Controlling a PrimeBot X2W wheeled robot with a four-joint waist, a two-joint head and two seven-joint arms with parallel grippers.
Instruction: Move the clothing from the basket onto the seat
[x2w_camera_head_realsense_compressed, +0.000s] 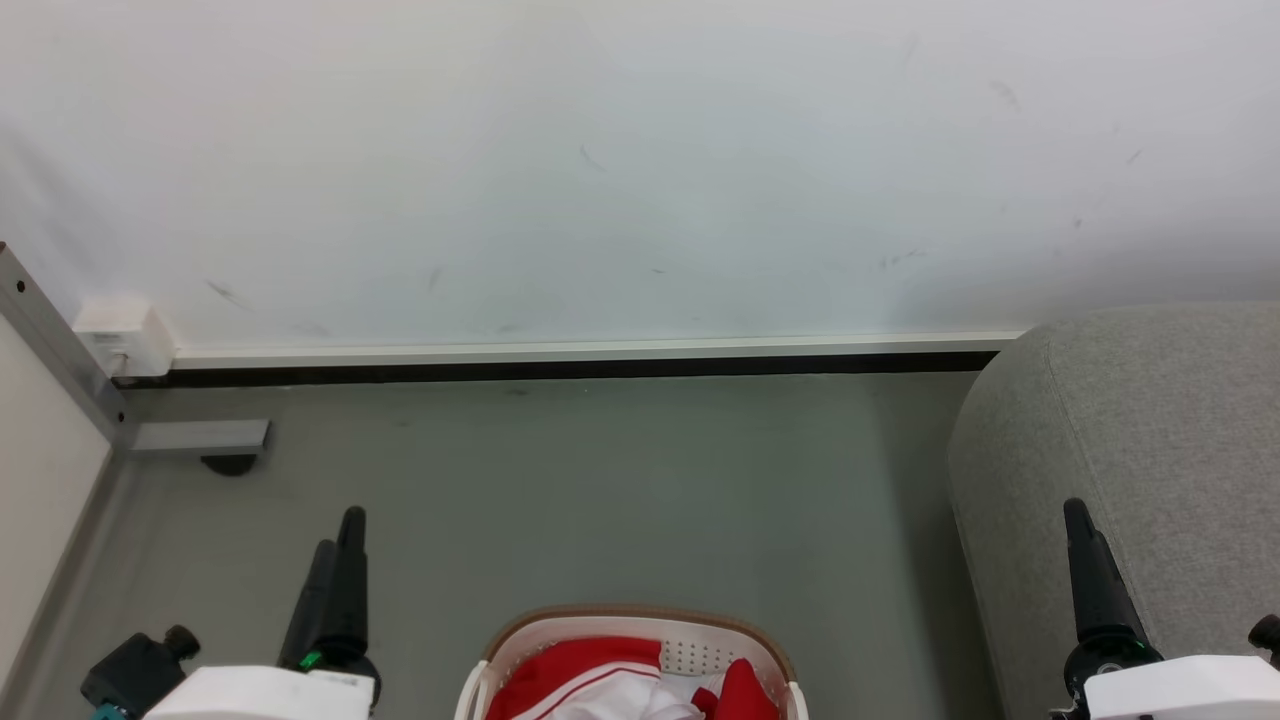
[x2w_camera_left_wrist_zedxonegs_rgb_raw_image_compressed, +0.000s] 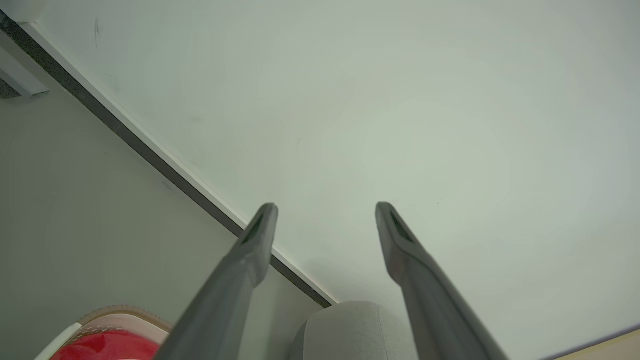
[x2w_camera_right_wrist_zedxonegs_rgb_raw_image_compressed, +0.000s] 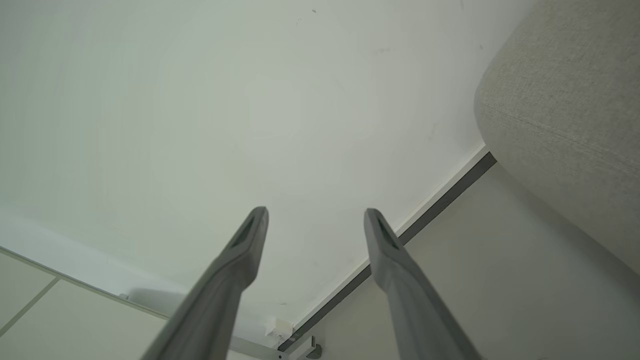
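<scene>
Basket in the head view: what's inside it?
The basket holds red clothing with white panels, bunched against its perforated wall. Anything beneath the fabric is covered.

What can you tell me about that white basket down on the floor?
The basket looks like rounded white plastic, with small holes in its wall and a brown band round the rim. It stands upright on the grey floor, its near part cut off by the head view's bottom edge. Red and white clothing lies crumpled inside, touching its wall.
</scene>
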